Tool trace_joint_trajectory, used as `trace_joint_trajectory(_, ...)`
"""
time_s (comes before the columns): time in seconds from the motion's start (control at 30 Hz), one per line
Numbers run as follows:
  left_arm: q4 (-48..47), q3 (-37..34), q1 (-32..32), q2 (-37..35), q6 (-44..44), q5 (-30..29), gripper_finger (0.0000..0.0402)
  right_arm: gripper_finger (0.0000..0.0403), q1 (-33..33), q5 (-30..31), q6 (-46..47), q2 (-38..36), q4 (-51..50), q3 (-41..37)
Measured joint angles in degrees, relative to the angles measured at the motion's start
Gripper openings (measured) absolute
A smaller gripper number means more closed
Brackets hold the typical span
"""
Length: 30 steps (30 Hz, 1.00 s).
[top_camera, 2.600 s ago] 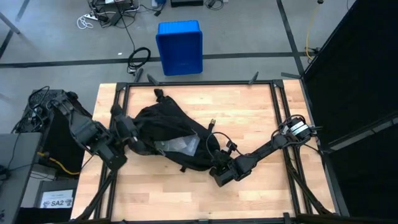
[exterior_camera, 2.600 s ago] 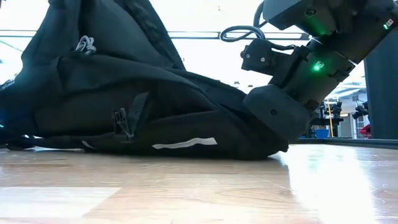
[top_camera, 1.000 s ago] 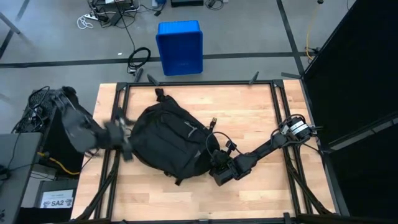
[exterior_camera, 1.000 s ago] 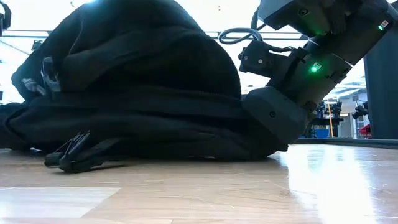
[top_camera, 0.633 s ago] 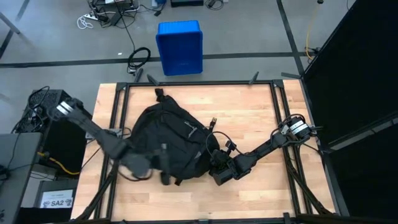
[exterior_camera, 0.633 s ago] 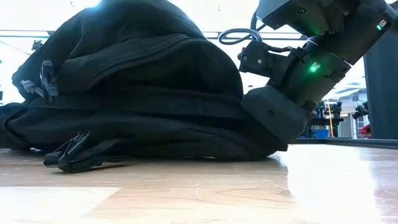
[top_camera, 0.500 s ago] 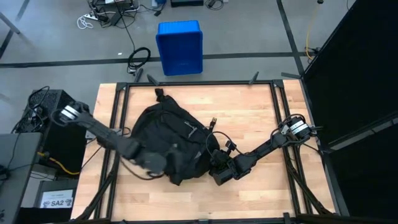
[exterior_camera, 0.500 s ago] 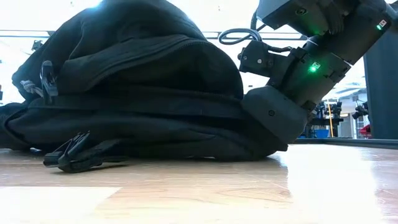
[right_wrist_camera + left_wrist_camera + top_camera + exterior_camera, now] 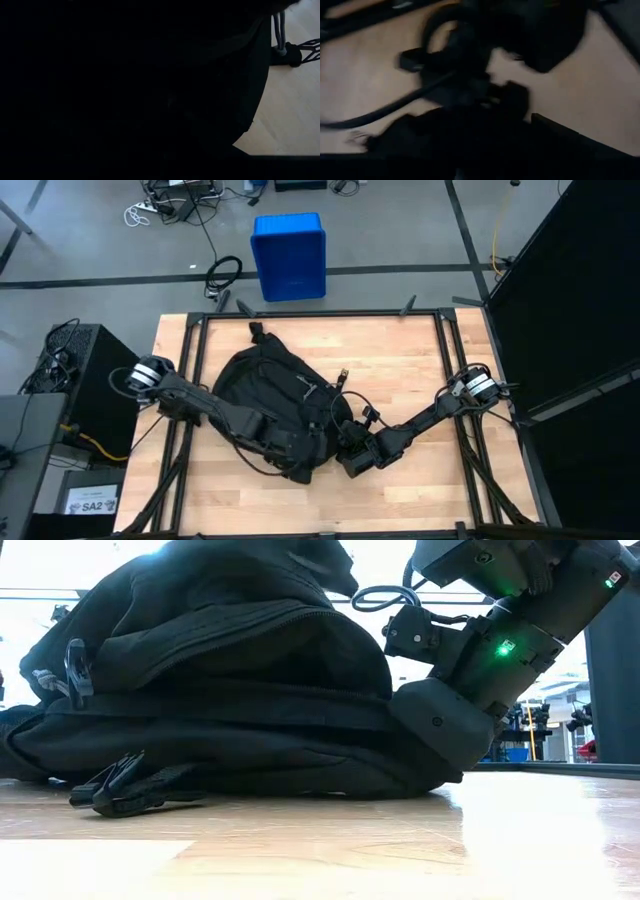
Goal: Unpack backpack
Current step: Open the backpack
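The black backpack [image 9: 265, 395] lies on its side in the middle of the wooden table [image 9: 420, 355], bulging high in the low view [image 9: 220, 690]. A loose strap end [image 9: 125, 790] rests on the wood near it. My left arm reaches from the table's left edge across the backpack, with my left gripper [image 9: 305, 455] over its near right part. My right gripper [image 9: 348, 452] lies low at the backpack's near right edge, shut, its body [image 9: 440, 725] pushed into the fabric. Black fabric [image 9: 150, 85] fills the right wrist view. My right gripper meets the backpack at its near right edge [image 9: 395, 730], coming slanting down from the table's right. The fabric hides the fingers, so which part they have cannot be told. The backpack rests on the table.
A blue bin [image 9: 288, 255] stands on the floor beyond the far edge. Black frame rails [image 9: 445, 380] run along the table's sides. Bare wood shows at the far right and along the near edge [image 9: 420, 490].
My left arm has swung from the table's left edge over the backpack toward its near right part and my right gripper. The backpack has changed shape, now a taller, closed heap, and my right gripper has kept still.
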Motion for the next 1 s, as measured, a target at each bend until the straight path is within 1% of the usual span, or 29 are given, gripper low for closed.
trace_joint_trajectory(0.1,-0.36,3.07,-1.34,1.32,-0.69,0.82,0.0235,0.0,0.0,0.02,0.0,0.0,0.04,-0.02)
trace_joint_trajectory(0.27,-0.59,6.94,-5.96,2.92,3.65,-1.07,0.0235,0.0,0.0,0.06,-0.02,0.0,0.09,-0.02)
trace_joint_trajectory(0.4,-1.3,7.12,-7.88,5.81,4.07,0.08,0.0219,0.0,-0.02,0.07,-0.02,0.0,0.16,-0.02)
trace_joint_trajectory(0.57,0.52,7.03,-7.59,12.03,0.77,6.23,0.0187,0.0,-0.05,0.38,-0.04,0.0,1.02,-0.11)
trace_joint_trajectory(0.7,1.71,7.01,-6.83,16.09,0.68,7.38,0.0168,0.0,-0.09,0.37,-0.02,0.0,1.3,-0.12)
trace_joint_trajectory(0.73,1.27,7.01,-6.34,16.49,0.58,7.07,0.0165,0.0,-0.09,0.4,-0.02,0.0,1.34,-0.13)
trace_joint_trajectory(0.8,-0.79,7.01,-5.18,16.79,-0.63,4.57,0.016,0.0,-0.09,0.38,-0.05,0.0,1.39,-0.13)
trace_joint_trajectory(0.9,-3.83,7.01,-3.46,15.89,-2.36,-1.63,0.0152,0.0,-0.11,0.4,-0.5,0.0,1.8,-0.13)
trace_joint_trajectory(1.0,-6.96,7.01,-1.94,14.06,-2.04,-7.86,0.014,0.0,-0.04,0.4,-0.75,0.02,2.06,-0.13)
